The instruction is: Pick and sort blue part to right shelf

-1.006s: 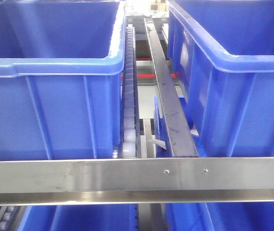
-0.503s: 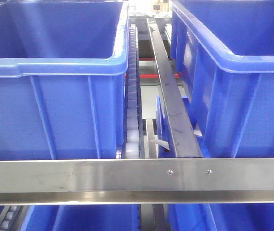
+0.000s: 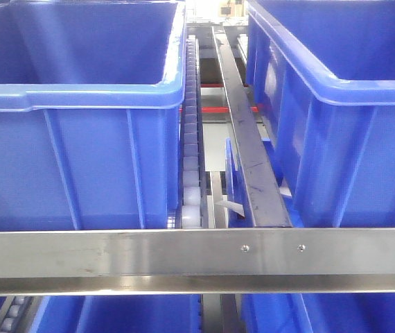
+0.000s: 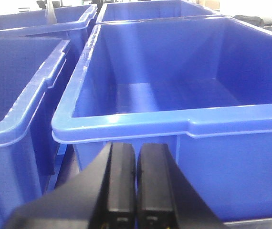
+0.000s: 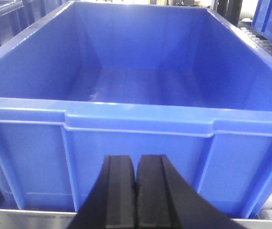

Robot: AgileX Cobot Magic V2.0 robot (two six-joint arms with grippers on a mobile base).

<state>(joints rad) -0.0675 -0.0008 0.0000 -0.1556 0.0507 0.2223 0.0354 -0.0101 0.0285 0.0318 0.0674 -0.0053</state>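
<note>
Left gripper (image 4: pixel 136 191) and right gripper (image 5: pixel 136 200) both closed, holding nothing

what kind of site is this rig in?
Probably a factory or warehouse parts-storage area: a stainless flow rack with a screwed front rail, white roller tracks running back between the bins, and large open-top blue bins that look empty.

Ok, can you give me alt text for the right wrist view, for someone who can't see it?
A large blue bin fills the view, open-topped and visibly empty, sitting behind the shelf's steel front rail. The right gripper is at bottom centre, shut with nothing in it, facing the bin's front wall.
</note>
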